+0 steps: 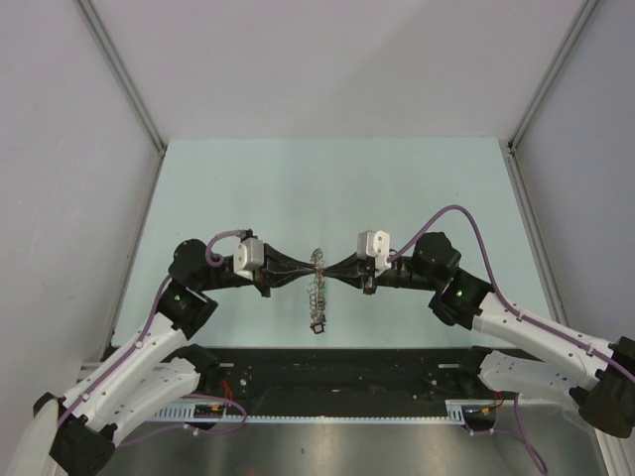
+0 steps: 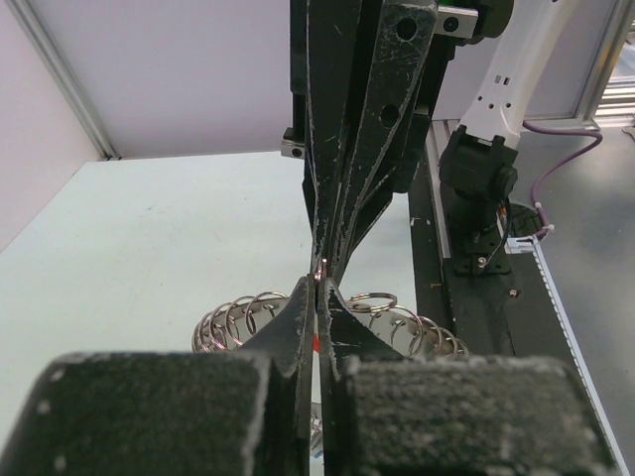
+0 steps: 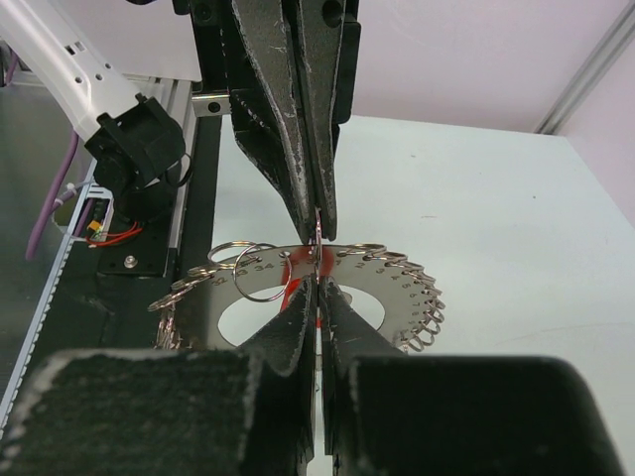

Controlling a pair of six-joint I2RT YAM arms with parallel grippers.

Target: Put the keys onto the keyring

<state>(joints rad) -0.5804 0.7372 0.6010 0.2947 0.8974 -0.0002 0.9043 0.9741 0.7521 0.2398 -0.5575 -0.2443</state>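
Threading looks under way rather than finished: the left gripper [image 2: 316, 293] and right gripper [image 3: 317, 288] meet tip to tip, both sets of jaws pressed fully shut, with the keyring [image 3: 382, 288] right at the tips. The red-tagged key [image 3: 295, 270] lies against the ring just beside the right jaws. Whether it is already looped on, or which jaws pinch it, I cannot tell.

left arm [image 1: 129, 367], right arm [image 1: 536, 332]: white link shells, black joint housings | purple cable [image 1: 466, 220] along each | pale grey camera block [image 1: 250, 254] at each wrist | dark dots on shells, perhaps screws | left gripper [image 2: 316, 294], right gripper [image 3: 317, 288]: black fingers, pale scuffs, round holes
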